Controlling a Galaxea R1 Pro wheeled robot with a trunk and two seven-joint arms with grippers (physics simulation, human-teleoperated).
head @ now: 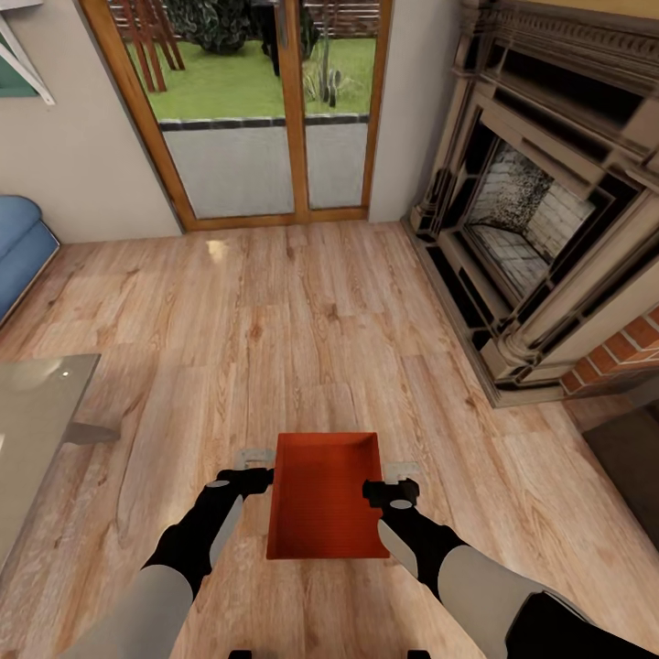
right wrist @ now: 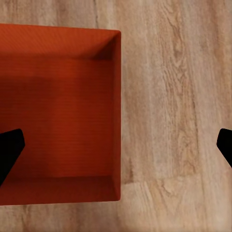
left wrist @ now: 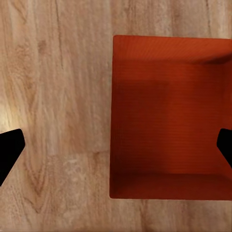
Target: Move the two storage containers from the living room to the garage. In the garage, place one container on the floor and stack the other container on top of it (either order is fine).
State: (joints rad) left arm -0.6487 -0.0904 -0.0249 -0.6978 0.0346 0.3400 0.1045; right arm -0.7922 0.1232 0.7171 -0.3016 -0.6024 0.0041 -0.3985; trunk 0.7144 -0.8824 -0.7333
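Observation:
One orange-red storage container [head: 322, 494] lies open side up on the light wood plank floor [head: 275, 320] of the living room, right in front of me. My left gripper [head: 254, 469] hovers over its left long wall and my right gripper [head: 394, 483] over its right long wall. In the left wrist view the container [left wrist: 169, 121] lies below the left gripper [left wrist: 116, 150], whose dark fingertips [left wrist: 9, 154] stand far apart, one over the floor and one over the inside. The right gripper [right wrist: 117, 147] straddles the other wall of the container [right wrist: 58, 111] the same way. Both are open and hold nothing.
A large stone fireplace [head: 549, 229] with a brick hearth [head: 622, 352] fills the right side. A wood-framed glass door [head: 265, 110] to a garden is straight ahead. A blue sofa [head: 23, 247] and a glass coffee table [head: 37, 412] stand at the left.

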